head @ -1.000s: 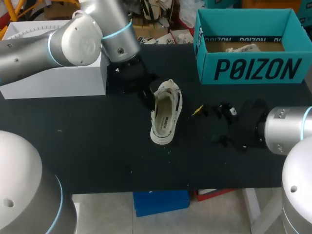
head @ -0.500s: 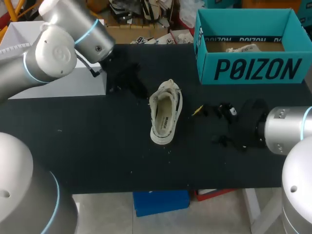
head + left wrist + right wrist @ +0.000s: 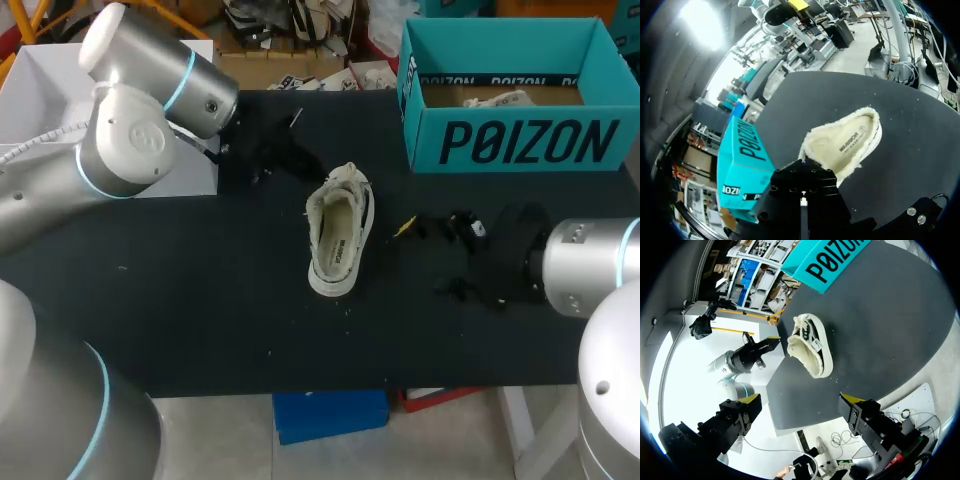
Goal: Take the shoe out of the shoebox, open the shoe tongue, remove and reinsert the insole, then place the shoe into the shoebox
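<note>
Cream low-top fabric shoe [image 3: 340,232] opening-up mid-frame on black counter [image 3: 200,300], outside teal cardboard shoebox [image 3: 515,140], presumably for insole access; right end effector [image 3: 801,398] spread apart, left end effector [image 3: 272,150]: closed.

Shoe [image 3: 340,232] on table [image 3: 200,290] — shoebox [image 3: 520,142] behind-right, left hand [image 3: 285,150] behind-left.

Wrist view: left hand [image 3: 801,197] body hides one end of shoe [image 3: 847,142]. Head view: pale thing [image 3: 495,99] in shoebox [image 3: 520,145] half hidden by front wall, can't identify.
</note>
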Robot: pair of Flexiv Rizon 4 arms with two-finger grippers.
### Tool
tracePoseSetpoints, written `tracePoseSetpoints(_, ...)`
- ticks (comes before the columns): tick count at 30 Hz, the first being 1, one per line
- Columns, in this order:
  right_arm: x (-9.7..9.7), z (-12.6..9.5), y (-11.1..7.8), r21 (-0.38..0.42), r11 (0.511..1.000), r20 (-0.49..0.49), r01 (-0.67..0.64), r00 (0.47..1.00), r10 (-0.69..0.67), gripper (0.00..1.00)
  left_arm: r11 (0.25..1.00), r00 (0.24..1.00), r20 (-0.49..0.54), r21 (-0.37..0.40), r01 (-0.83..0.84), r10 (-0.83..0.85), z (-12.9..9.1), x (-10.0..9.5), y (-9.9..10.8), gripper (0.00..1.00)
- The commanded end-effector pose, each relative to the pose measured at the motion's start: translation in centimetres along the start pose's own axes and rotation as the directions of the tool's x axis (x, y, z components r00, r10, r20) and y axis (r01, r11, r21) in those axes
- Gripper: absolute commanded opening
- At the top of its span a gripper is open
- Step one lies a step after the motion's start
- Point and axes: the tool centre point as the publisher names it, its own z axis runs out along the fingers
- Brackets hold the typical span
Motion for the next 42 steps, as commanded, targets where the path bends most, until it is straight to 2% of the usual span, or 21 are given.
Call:
tracePoseSetpoints(1, -0.7, 0.4, -0.8, -0.055, 0.998, -0.039, -0.016, 0.999, 0.014, 1.00, 1.000, 0.999, -0.040, 0.006, -0.006, 0.006, 2.7, -1.4, 0.8, 0.00)
tracePoseSetpoints(7, -0.7, 0.4, -0.8, -0.055, 0.998, -0.039, -0.016, 0.999, 0.014, 1.00, 1.000, 0.996, -0.094, 0.026, -0.010, 0.012, 3.6, 0.6, 0.2, 0.00)
tracePoseSetpoints(16, -0.7, 0.4, -0.8, -0.055, 0.998, -0.039, -0.016, 0.999, 0.014, 1.00, 0.999, 0.986, -0.167, 0.044, 0.021, -0.013, 4.5, 5.1, -0.6, 0.00)
tracePoseSetpoints(24, -0.7, 0.4, -0.8, -0.055, 0.998, -0.039, -0.016, 0.999, 0.014, 1.00, 0.998, 0.978, -0.209, 0.062, 0.028, -0.015, 5.0, 7.1, -1.4, 0.00)
tracePoseSetpoints(27, -0.7, 0.4, -0.8, -0.055, 0.998, -0.039, -0.016, 0.999, 0.014, 1.00, 0.998, 0.977, -0.213, 0.067, 0.017, -0.002, 4.2, 7.0, -1.8, 0.00)
tracePoseSetpoints(33, -0.7, 0.4, -0.8, -0.055, 0.998, -0.039, -0.016, 0.999, 0.014, 1.00, 0.998, 0.978, -0.204, 0.058, -0.030, 0.041, 0.4, 5.6, -2.3, 0.00)
tracePoseSetpoints(37, -0.7, 0.4, -0.8, -0.055, 0.998, -0.039, -0.016, 0.999, 0.014, 1.00, 0.998, 0.976, -0.214, 0.043, -0.042, 0.050, -1.9, 5.4, -2.7, 0.02)
tracePoseSetpoints(38, -0.7, 0.4, -0.8, -0.055, 0.998, -0.039, -0.016, 0.999, 0.014, 1.00, 0.998, 0.975, -0.217, 0.040, -0.039, 0.046, -2.4, 5.5, -2.8, 0.13)
tracePoseSetpoints(40, -0.7, 0.4, -0.8, -0.055, 0.998, -0.039, -0.016, 0.999, 0.014, 1.00, 0.999, 0.976, -0.217, 0.042, -0.010, 0.019, -3.2, 5.6, -2.9, 0.27)
tracePoseSetpoints(41, -0.7, 0.4, -0.8, -0.055, 0.998, -0.039, -0.016, 0.999, 0.014, 1.00, 0.999, 0.975, -0.224, 0.037, 0.003, 0.005, -3.6, 5.8, -3.0, 0.45)
tracePoseSetpoints(42, -0.7, 0.4, -0.8, -0.055, 0.998, -0.039, -0.016, 0.999, 0.014, 1.00, 0.999, 0.972, -0.235, 0.026, 0.019, -0.012, -4.1, 6.1, -3.1, 1.00)
